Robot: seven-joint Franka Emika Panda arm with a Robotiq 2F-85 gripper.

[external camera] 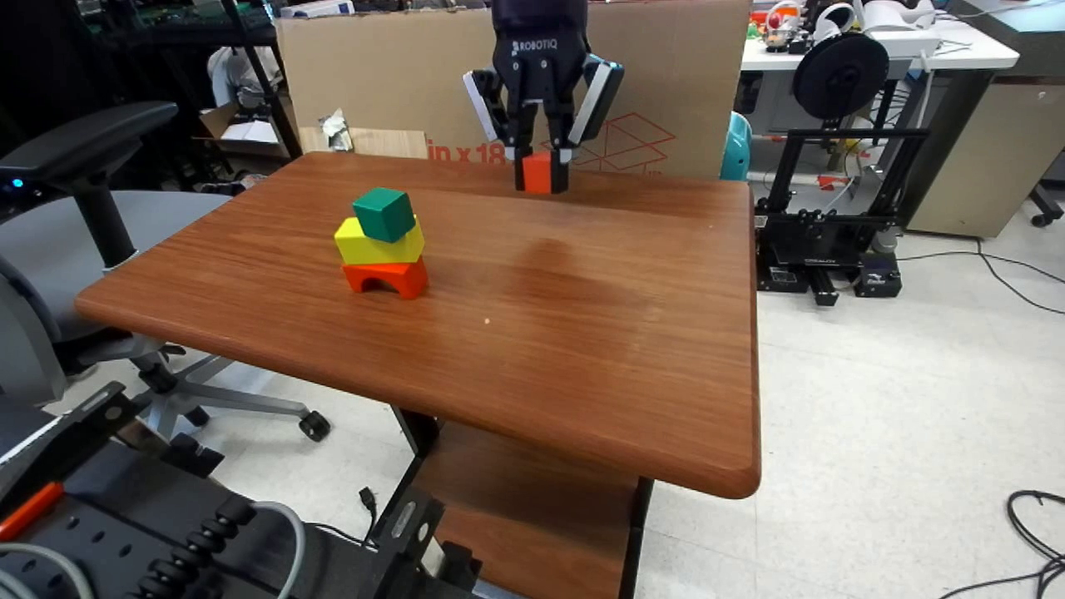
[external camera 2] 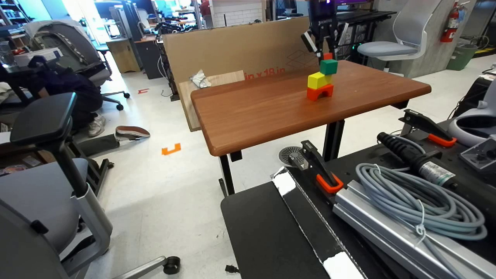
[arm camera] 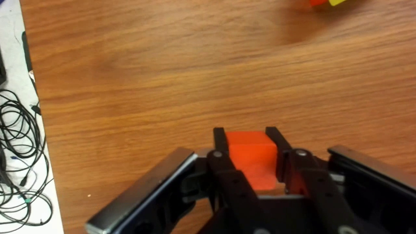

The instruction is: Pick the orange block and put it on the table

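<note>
The small orange cube (arm camera: 253, 159) is hanging above the wooden table (external camera: 632, 349), the Robotiq gripper (external camera: 541, 172) pinching it by two opposite sides; with wood lying beneath, the placing is probably calling for a straight descent. Well apart, a green block (external camera: 384, 215) is sitting on a yellow block (external camera: 377, 247) over an orange arch (external camera: 408, 279), likely threatening only a sideways swing.
</note>
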